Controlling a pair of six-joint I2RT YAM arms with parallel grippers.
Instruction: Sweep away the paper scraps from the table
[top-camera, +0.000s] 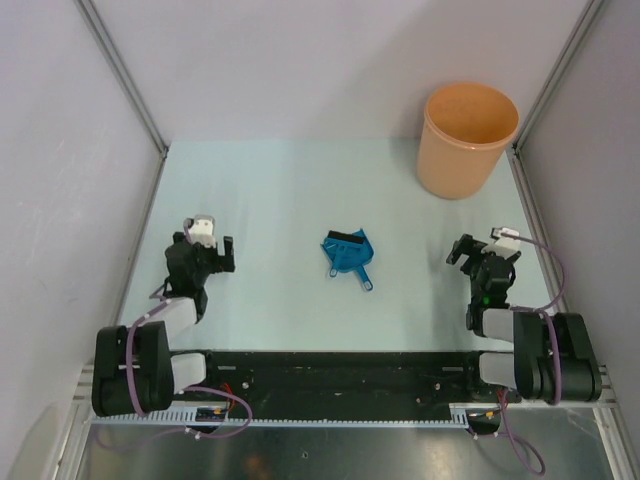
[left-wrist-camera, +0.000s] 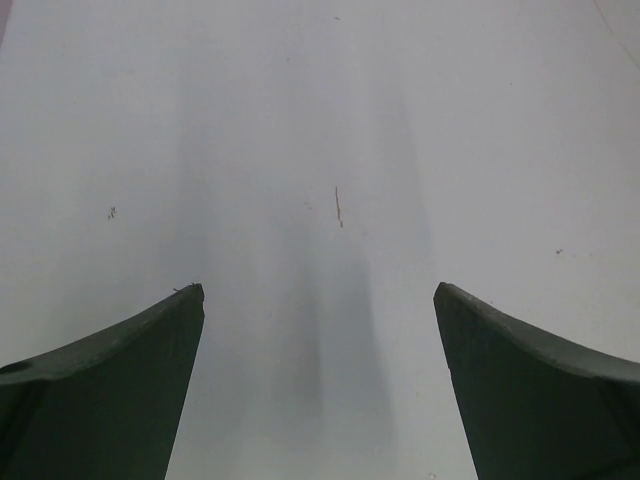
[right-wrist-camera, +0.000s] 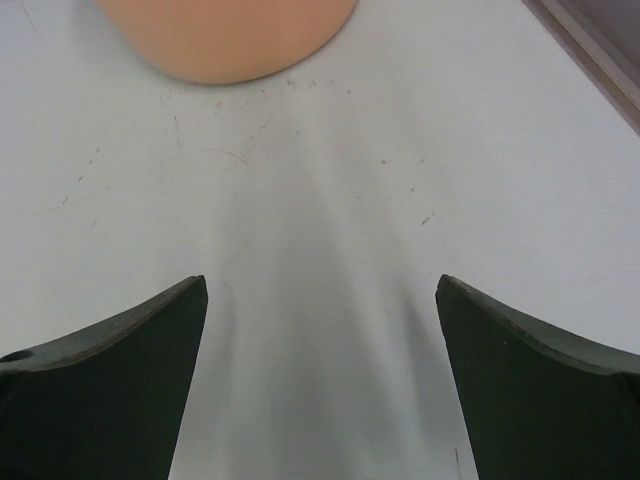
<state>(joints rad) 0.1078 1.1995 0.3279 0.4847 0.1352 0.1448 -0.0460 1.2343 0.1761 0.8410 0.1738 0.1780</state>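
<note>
No paper scraps show in any view. The pale mint-green table (top-camera: 290, 190) lies bare around a small blue dustpan (top-camera: 349, 253) at its middle, with a black brush part at its far rim. My left gripper (top-camera: 207, 245) is open and empty at the near left, well left of the dustpan; its wrist view (left-wrist-camera: 318, 292) shows only bare table between the fingers. My right gripper (top-camera: 483, 252) is open and empty at the near right, right of the dustpan; its wrist view (right-wrist-camera: 320, 282) shows bare table.
An orange bucket (top-camera: 466, 138) stands at the far right corner; its base shows in the right wrist view (right-wrist-camera: 225, 35). Grey walls and metal frame posts (top-camera: 120, 75) enclose the table. The black rail (top-camera: 330, 370) with the arm bases runs along the near edge.
</note>
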